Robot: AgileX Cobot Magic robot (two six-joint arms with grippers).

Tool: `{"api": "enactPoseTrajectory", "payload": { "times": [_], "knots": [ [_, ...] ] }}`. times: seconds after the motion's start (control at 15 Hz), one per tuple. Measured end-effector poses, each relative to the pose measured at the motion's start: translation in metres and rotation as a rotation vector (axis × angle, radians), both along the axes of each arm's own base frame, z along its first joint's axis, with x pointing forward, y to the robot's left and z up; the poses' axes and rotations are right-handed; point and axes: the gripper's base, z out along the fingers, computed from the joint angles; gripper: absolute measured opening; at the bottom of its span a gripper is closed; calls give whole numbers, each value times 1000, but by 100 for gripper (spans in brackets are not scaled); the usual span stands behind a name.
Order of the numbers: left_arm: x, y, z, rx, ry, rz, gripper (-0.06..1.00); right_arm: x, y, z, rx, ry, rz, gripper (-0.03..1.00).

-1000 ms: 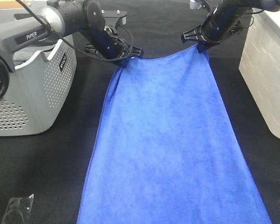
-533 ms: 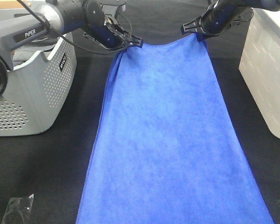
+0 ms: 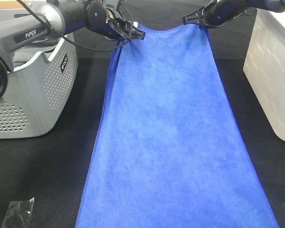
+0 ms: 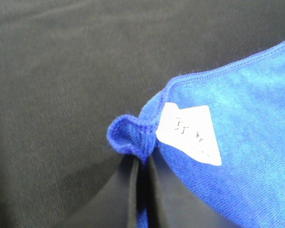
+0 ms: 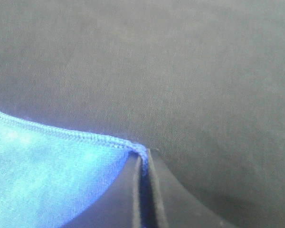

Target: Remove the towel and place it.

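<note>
The royal-blue towel (image 3: 168,128) lies stretched lengthwise down the middle of the black table, its far edge raised. My left gripper (image 3: 135,32) is shut on the towel's far left corner, and my right gripper (image 3: 199,20) is shut on the far right corner. In the left wrist view the fingers (image 4: 133,190) pinch a folded bit of the towel's hem (image 4: 128,135) beside the white tag (image 4: 190,133). In the right wrist view the fingers (image 5: 154,194) clamp the stitched corner of the towel (image 5: 61,175). The towel's near end runs out of view.
A grey perforated basket (image 3: 35,90) stands at the left with cloth inside. A white bin (image 3: 273,71) stands at the right edge. A small clear plastic wrapper (image 3: 18,211) lies at the front left. The table (image 3: 47,166) is covered in black cloth.
Both grippers have moved away toward the far edge of the table, carrying the towel's far corners with them. The towel is pulled longer and flatter.
</note>
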Motion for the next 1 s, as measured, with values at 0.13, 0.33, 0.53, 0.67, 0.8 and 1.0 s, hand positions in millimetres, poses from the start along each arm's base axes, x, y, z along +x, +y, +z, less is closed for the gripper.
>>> {"api": "enactPoseTrajectory", "payload": {
  "times": [0.13, 0.33, 0.53, 0.67, 0.8, 1.0],
  "knots": [
    [1, 0, 2, 4, -23, -3, 3, 2, 0, -5, -4, -3, 3, 3],
    [4, -1, -1, 4, -67, -9, 3, 5, 1, -26, -12, 1, 8, 3],
    [6, -1, -16, 9, -64, -10, 3, 8, 1, -29, -6, -23, 7, 3],
    [6, -1, -25, 13, -56, -11, 3, 9, 1, -45, -9, -8, 8, 3],
    [8, -2, -31, 7, -69, -13, 2, 10, 2, -62, -13, 14, 8, 3],
    [9, -3, -43, 9, -71, -16, 2, 12, 2, -75, -13, 12, 7, 3]
  ]
}}
